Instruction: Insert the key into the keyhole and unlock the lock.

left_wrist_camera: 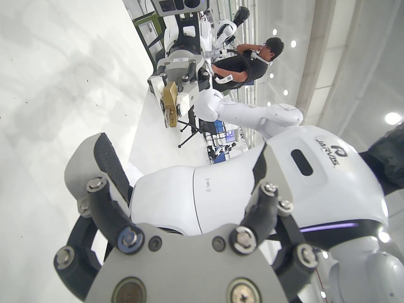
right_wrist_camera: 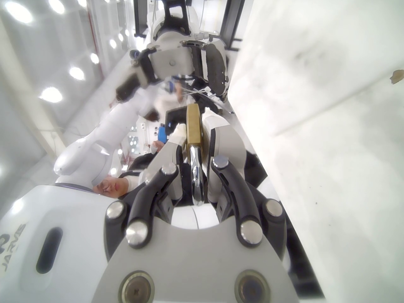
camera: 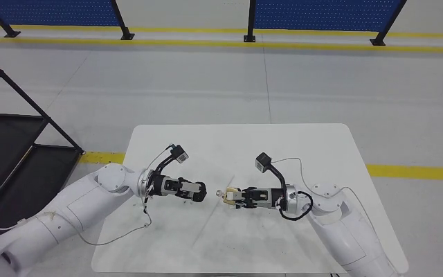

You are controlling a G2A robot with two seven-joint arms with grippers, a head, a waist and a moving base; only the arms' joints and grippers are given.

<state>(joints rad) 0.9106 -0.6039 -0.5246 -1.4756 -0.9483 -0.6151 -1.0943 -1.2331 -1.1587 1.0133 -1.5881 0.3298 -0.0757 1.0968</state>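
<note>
- the right gripper (right_wrist_camera: pixel 194 132) is clamped on the flat sides of the brass lock (right_wrist_camera: pixel 193 119), held above the table (camera: pixel 311 152).
- the left gripper (left_wrist_camera: pixel 182 145) is spread wide, empty, and faces it.
- the lock is likely heavy, rigid and slick, so it needs a firm hold on the body.

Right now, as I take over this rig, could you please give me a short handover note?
Left gripper: open, empty, facing the lock across a gap.
Right gripper: shut on the lock, held over the table, shackle toward its wrist.
Key: probably the small silvery piece sticking out of the lock's end nearest the left gripper.
Done: insertion, it seems.
Left: grip the key, turn it, free the shackle. I cannot tell whether it is unlocked.
</note>
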